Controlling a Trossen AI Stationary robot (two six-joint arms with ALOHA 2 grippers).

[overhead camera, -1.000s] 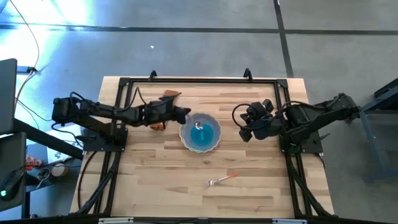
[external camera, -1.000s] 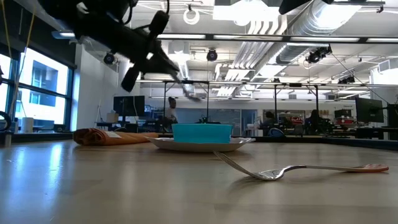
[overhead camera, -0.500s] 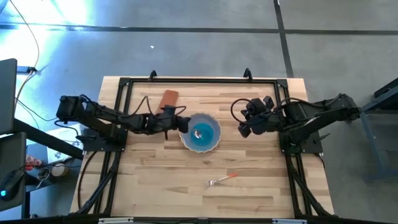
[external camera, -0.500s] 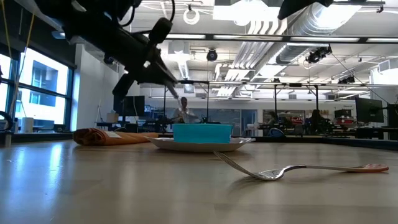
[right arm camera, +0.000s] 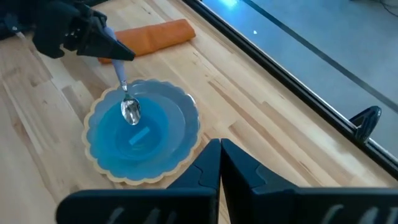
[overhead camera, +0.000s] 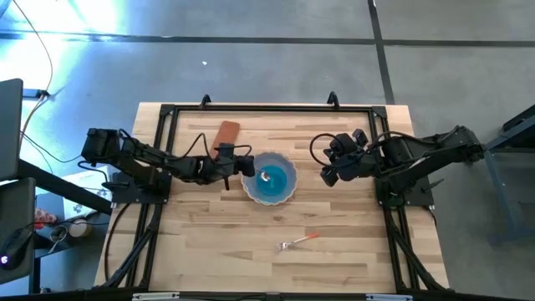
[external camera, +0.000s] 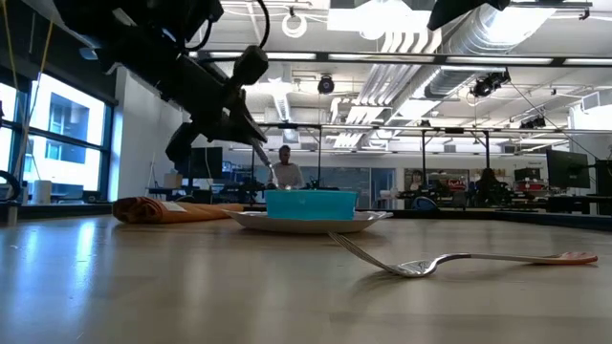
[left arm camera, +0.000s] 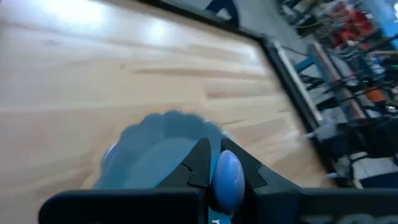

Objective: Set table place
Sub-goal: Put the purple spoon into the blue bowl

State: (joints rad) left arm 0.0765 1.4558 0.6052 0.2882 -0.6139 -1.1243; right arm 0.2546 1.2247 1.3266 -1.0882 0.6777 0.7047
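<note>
Both arms are matte black, built of jointed segments. Loose black cables loop above the left arm (overhead camera: 142, 157) and the right arm (overhead camera: 418, 155). Each gripper ends in two tapered, wedge-shaped black fingers (right arm camera: 236, 163).

A blue bowl (overhead camera: 269, 177) on a scalloped plate (right arm camera: 99, 169) sits near the middle, with a blue-handled spoon (right arm camera: 127, 102) angled down into it, its metal head just over the blue inside. An orange folded napkin (overhead camera: 226, 134) lies far-left of the plate, close beside it. A fork (overhead camera: 298, 242) with an orange handle lies well nearer, right of centre. In the room beyond, a person (external camera: 283, 168) shows behind the bowl.
</note>
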